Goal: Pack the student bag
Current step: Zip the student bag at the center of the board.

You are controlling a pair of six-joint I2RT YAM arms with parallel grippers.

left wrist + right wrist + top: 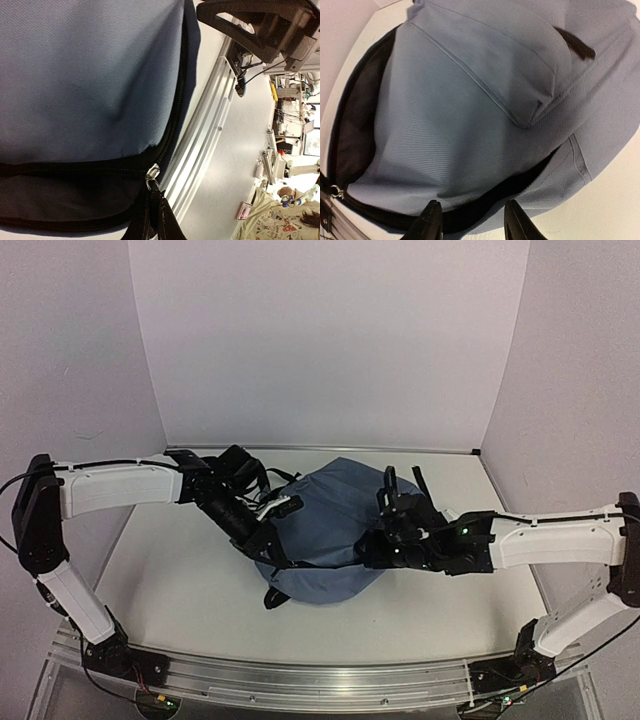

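The student bag [330,530], a soft slate-blue backpack, lies in the middle of the table. At its near left edge my left gripper [268,543] is shut on the black zipper pull [156,196], which hangs from the silver slider [152,173] on the black zip. Its fingertips [150,220] pinch the tab right below the slider. My right gripper [472,212] stands open at the bag's right side. Its two black fingers [431,222] straddle the dark zip gap [490,197] without holding anything. The bag's blue front [460,120] bulges in front of it.
Black straps [250,475] lie bunched behind the bag at the left. An aluminium rail [320,680] runs along the table's near edge. White walls close off the back and both sides. A person [285,220] sits beyond the table.
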